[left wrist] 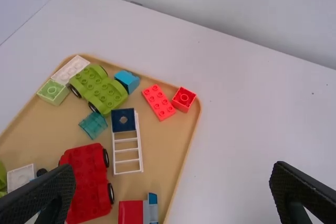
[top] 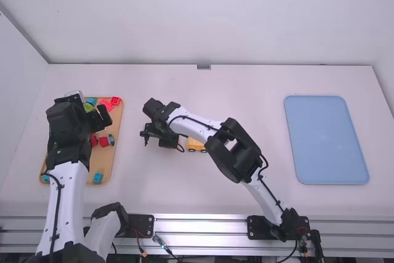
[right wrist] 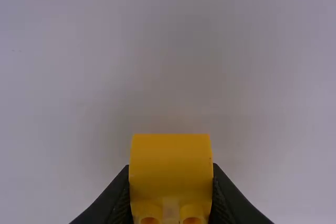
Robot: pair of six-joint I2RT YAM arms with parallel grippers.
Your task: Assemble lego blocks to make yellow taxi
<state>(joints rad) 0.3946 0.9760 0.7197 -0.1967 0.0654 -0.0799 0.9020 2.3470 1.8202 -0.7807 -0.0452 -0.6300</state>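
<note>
My left gripper (top: 98, 115) is over the block tray at the far left; in the left wrist view the left gripper (left wrist: 173, 195) is wide open, nothing between its fingers. Left of the table's middle is the right gripper (top: 148, 135). The right wrist view has the right gripper (right wrist: 170, 184) shut on a yellow block (right wrist: 170, 163) with a curved top, above bare table. A yellow piece (top: 196, 145) sits on the table beside the right arm's wrist, partly hidden by the arm.
The wooden tray (top: 114, 152) holds green (left wrist: 97, 88), red (left wrist: 86, 182) and blue (left wrist: 127, 80) pieces, plus a white ladder piece (left wrist: 127, 150). A blue mat or tray (top: 326, 140) lies at the right. The right arm spans the table's middle.
</note>
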